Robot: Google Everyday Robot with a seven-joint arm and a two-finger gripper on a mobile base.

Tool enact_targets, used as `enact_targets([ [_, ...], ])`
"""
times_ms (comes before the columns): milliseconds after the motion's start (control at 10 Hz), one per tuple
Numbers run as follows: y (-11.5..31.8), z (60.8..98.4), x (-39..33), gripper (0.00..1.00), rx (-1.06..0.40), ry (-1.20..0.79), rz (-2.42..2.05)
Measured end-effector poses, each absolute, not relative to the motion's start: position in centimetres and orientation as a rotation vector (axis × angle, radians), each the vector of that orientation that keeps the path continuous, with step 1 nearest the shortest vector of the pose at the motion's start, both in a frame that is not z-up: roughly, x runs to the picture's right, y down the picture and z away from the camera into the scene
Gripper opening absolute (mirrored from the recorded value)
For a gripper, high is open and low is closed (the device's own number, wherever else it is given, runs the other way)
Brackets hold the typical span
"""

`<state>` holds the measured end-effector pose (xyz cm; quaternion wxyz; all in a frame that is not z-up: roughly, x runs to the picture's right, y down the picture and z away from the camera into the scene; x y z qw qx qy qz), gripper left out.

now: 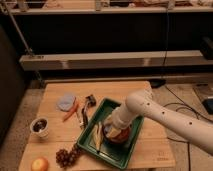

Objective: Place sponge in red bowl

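The red bowl sits inside a green tray on the wooden table, mostly covered by my arm. My gripper reaches down from the right and hangs at the bowl's left rim, its tan fingers showing below the white wrist. A small pale patch at the gripper's tip, one of its fingers, shows just over the bowl's left edge. I cannot tell whether the sponge is held or lying in the bowl.
Yellow-green strips lie in the tray's left part. Left of the tray are a blue-grey lump, a carrot and a dark utensil. A white cup, an orange and grapes sit front left.
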<state>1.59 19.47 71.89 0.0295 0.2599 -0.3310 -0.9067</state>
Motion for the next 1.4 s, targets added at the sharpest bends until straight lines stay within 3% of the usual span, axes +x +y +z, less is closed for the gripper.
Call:
enact_targets([
  [700, 19.46, 71.88, 1.59, 0.78, 0.801, -1.020, -2.796],
  [1400, 19.46, 71.88, 1.59, 0.80, 0.801, -1.020, -2.796],
])
